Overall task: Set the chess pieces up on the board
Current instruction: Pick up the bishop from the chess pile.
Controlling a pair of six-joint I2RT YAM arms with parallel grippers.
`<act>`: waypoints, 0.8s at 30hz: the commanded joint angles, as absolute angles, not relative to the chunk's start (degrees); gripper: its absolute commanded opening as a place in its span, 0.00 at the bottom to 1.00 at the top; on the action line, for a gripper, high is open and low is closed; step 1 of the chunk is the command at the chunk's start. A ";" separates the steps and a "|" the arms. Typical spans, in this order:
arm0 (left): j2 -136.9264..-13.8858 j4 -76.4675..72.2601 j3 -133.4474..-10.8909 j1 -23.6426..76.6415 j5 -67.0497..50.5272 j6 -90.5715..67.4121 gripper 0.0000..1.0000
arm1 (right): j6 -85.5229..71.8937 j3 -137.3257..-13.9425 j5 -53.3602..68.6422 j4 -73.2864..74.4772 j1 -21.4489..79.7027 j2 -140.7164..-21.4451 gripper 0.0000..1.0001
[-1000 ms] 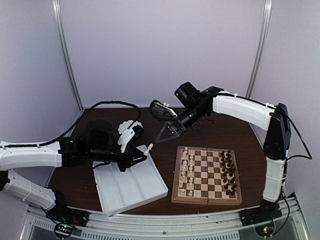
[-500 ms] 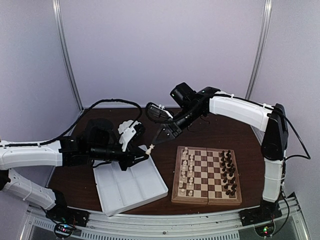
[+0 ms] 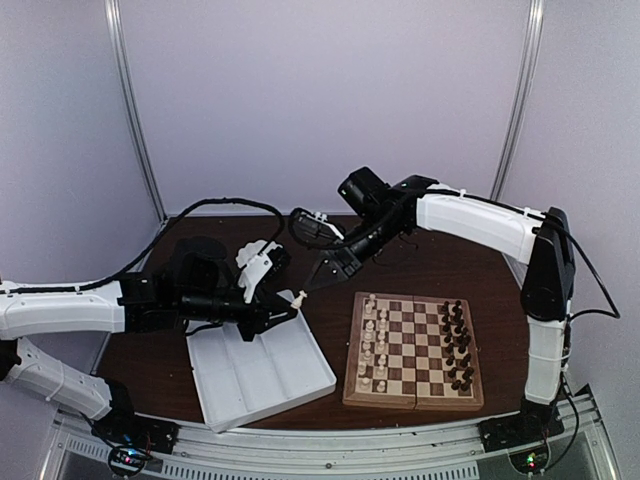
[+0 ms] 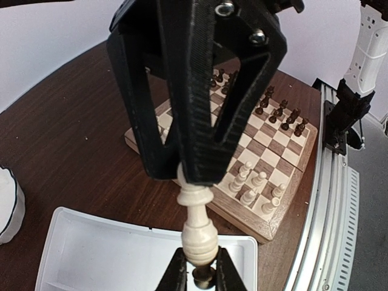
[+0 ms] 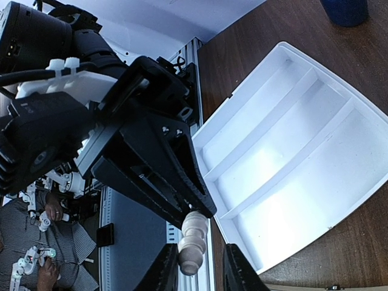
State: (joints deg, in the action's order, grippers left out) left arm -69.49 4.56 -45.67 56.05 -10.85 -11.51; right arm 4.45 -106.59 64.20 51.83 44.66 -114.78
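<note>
A cream chess piece [image 3: 298, 296] is held up above the white tray's [image 3: 260, 375] far corner. My left gripper [image 3: 288, 306] is shut on its base [image 4: 199, 230]. My right gripper [image 3: 308, 287] has come in from the opposite side. Its fingers [image 5: 173, 267] straddle the piece's head [image 5: 193, 242], with a gap still showing on one side. The board [image 3: 415, 395] lies to the right. Cream pieces [image 3: 372, 340] stand in its left files and dark pieces [image 3: 458, 345] in its right files.
The divided tray [image 4: 109, 254] looks empty in the wrist views. A dark round object [image 3: 195, 255] sits behind my left arm. A blue object [image 5: 345, 9] stands on the table beyond the tray. A metal rail [image 3: 330, 440] runs along the table's near edge.
My right gripper came down and left onto the head of the cream piece, and its jaws narrowed around it. My left gripper stayed shut on the base, barely moving.
</note>
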 commanded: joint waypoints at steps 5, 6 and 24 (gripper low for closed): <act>-70.41 2.29 -47.85 56.34 -9.84 -10.91 0.07 | 5.34 -106.40 64.80 51.86 46.01 -114.92 0.25; -70.44 2.29 -47.85 56.34 -9.80 -10.98 0.07 | 5.40 -106.43 64.71 51.80 45.93 -114.87 0.23; -71.34 5.44 -46.86 56.24 -4.67 -9.40 0.07 | 18.42 -102.47 44.11 58.76 36.69 -106.83 0.11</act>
